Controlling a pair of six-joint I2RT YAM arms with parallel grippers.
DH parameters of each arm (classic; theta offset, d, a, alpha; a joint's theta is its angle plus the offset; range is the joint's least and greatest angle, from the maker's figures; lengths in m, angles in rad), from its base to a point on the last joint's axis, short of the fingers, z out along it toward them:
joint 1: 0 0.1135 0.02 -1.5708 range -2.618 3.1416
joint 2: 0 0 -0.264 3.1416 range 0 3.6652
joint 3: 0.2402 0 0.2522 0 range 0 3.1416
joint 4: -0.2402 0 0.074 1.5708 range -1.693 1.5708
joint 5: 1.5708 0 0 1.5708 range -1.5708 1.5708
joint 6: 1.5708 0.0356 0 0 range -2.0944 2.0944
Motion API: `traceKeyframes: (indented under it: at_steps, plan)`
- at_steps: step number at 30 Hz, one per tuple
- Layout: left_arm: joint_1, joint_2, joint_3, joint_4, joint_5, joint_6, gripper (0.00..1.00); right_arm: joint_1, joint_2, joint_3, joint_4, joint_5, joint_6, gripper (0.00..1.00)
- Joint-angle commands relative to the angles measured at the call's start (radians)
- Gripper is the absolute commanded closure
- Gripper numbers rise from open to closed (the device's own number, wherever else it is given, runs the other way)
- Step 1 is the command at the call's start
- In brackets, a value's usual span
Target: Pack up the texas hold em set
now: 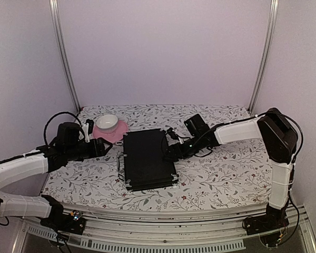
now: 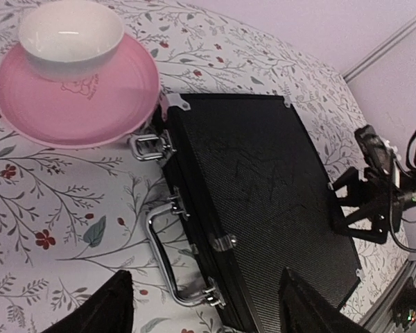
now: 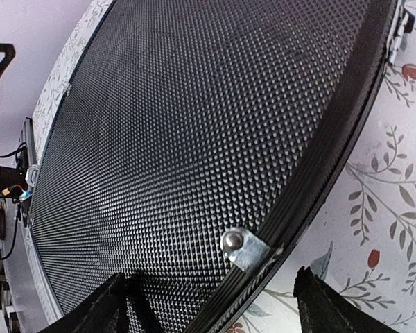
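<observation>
Pale lilac walls (image 1: 163,47); floral tablecloth (image 1: 221,174); 2 metal posts (image 1: 65,52).

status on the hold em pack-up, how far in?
Nearly done, by the look of it: the case lies flat with its lid down, and nothing of the set shows loose outside it. In hand: the left tool hovers open by the handle, and the right tool is open at the opposite edge; neither grips anything. Left: the latches, which still stand open.
</observation>
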Motion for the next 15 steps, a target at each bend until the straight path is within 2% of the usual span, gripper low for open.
traceKeyframes:
  at_steps: [1, 5, 10, 15]
  plan:
    - [0.113, 0.132, -0.002, 0.165, 0.093, -0.025, 0.32, 0.013, -0.054, -0.076, 0.053, 0.067, 0.117, 0.19]
    - [0.176, 0.302, 0.041, 0.251, 0.166, -0.037, 0.51, 0.03, -0.098, -0.122, 0.084, 0.096, 0.176, 0.2]
    - [0.181, 0.483, 0.164, 0.241, 0.158, 0.028, 0.6, 0.046, -0.118, -0.144, 0.101, 0.109, 0.212, 0.23]
    - [0.189, 0.603, 0.246, 0.261, 0.155, 0.059, 0.64, 0.058, -0.115, -0.15, 0.113, 0.105, 0.238, 0.25]
